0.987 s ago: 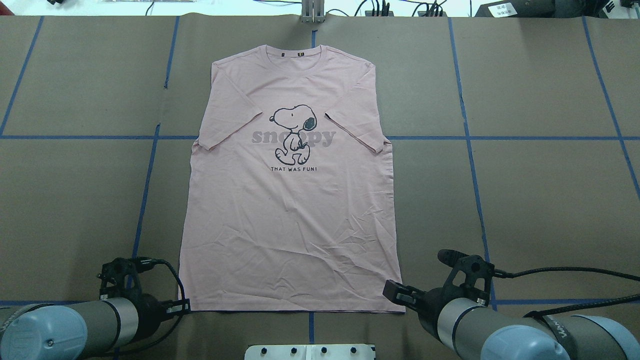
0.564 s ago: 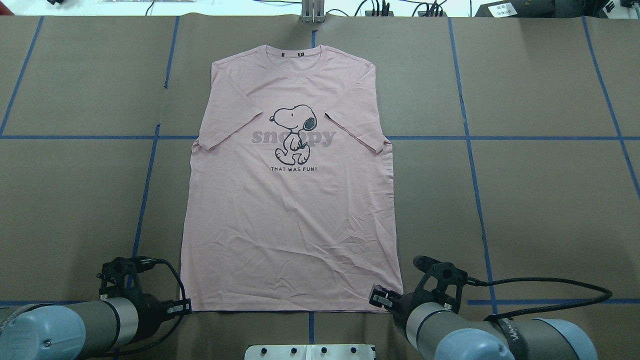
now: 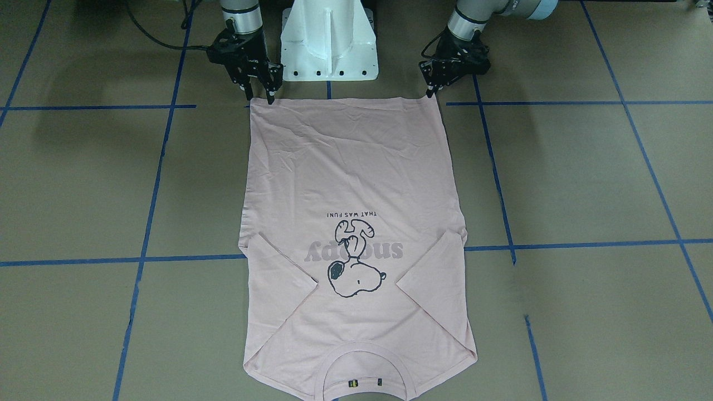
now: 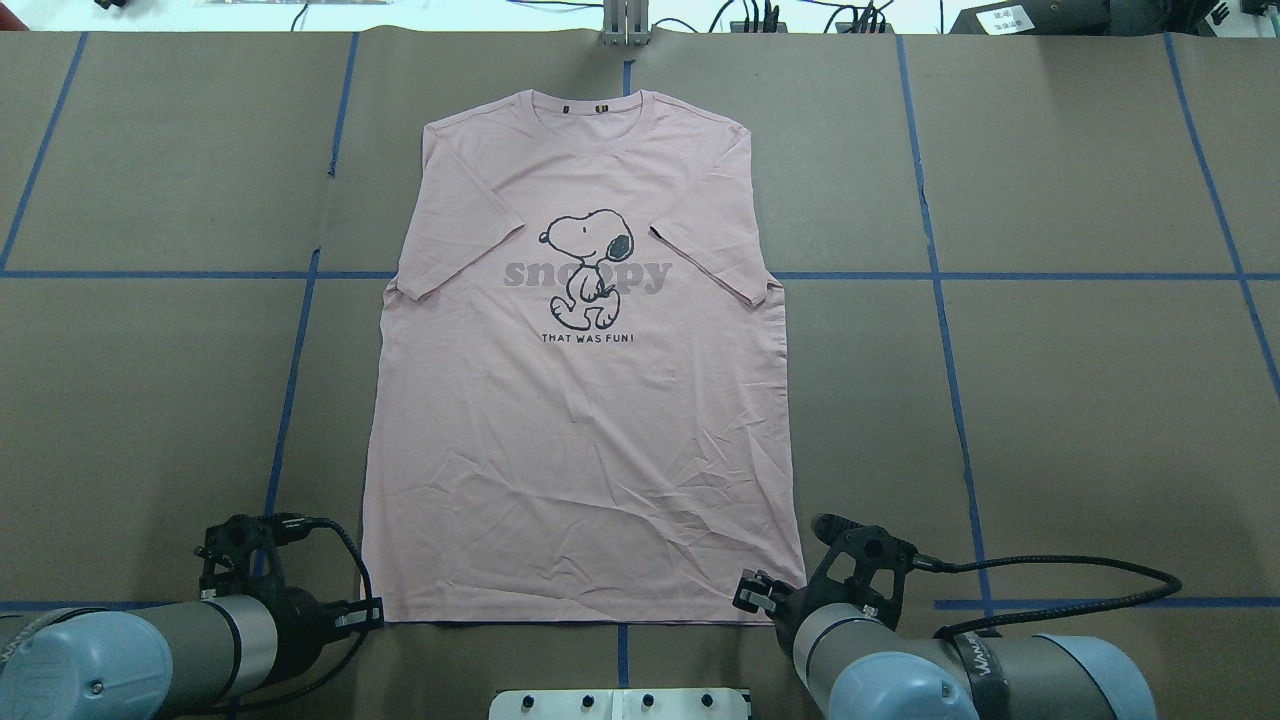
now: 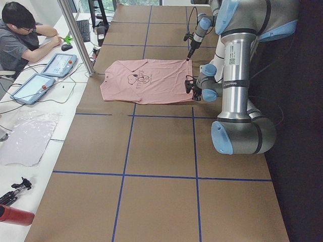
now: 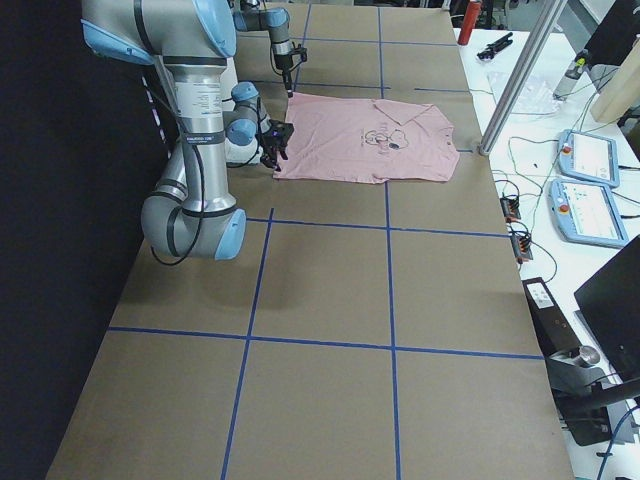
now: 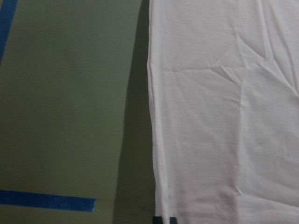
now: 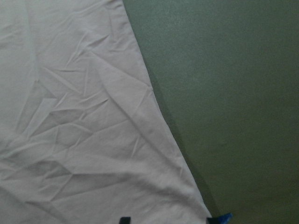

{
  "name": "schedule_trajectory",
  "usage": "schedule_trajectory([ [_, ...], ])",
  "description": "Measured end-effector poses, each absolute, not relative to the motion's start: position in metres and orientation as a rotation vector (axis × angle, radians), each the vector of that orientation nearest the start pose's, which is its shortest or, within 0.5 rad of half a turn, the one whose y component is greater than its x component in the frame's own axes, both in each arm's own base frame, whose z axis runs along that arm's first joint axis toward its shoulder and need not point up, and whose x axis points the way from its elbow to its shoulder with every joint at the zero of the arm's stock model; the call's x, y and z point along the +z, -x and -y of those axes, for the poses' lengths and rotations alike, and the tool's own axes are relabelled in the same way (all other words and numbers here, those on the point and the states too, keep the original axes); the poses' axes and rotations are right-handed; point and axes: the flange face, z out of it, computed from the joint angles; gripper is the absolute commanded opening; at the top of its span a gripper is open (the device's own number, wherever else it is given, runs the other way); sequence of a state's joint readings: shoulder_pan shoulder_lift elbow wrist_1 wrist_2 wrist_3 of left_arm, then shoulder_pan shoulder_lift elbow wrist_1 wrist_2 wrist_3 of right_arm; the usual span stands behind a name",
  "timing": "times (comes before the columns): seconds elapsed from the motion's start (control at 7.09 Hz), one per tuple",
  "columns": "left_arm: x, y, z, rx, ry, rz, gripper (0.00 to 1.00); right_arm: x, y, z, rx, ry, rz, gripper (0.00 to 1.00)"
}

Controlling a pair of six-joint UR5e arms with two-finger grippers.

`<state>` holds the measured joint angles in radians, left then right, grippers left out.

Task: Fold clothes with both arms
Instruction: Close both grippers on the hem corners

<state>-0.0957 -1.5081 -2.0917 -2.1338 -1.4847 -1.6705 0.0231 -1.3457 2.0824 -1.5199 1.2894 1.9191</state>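
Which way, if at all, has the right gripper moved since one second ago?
Yes: in the overhead view the right gripper shifted left, away from the blue tape line, toward the T-shirt's corner.

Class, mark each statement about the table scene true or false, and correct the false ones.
1. The T-shirt lies print side up. True.
2. Its collar is the end nearest the robot's base. False: the hem is nearest the base; the collar lies at the far end.
3. Both sleeves are folded in over the front. True.
4. The right gripper is at a sleeve. False: it is at one hem corner, and the left gripper is at the other.
5. The T-shirt is folded in half. False: it lies spread at full length.
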Motion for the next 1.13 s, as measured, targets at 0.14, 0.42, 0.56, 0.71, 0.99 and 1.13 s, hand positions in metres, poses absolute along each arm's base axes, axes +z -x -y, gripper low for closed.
schedule_trajectory([
  [0.14,0.380,-0.446,0.185,-0.222,-0.076,-1.022,0.00,0.317,0.524,0.172,0.458,-0.141,0.807,0.61],
  [0.42,0.380,-0.446,0.185,-0.222,-0.076,-1.023,0.00,0.326,0.529,0.171,0.455,-0.144,0.786,0.59],
  [0.56,0.380,-0.446,0.185,-0.223,-0.075,-1.023,0.00,0.329,0.531,0.170,0.456,-0.145,0.781,0.55],
  [0.71,0.380,-0.446,0.185,-0.223,-0.076,-1.024,0.00,0.330,0.532,0.169,0.456,-0.145,0.778,0.50],
  [0.99,0.379,-0.446,0.185,-0.223,-0.077,-1.025,0.00,0.331,0.533,0.168,0.457,-0.144,0.776,0.14],
  [1.13,0.379,-0.446,0.185,-0.223,-0.077,-1.025,0.00,0.330,0.533,0.168,0.463,-0.141,0.779,0.05],
])
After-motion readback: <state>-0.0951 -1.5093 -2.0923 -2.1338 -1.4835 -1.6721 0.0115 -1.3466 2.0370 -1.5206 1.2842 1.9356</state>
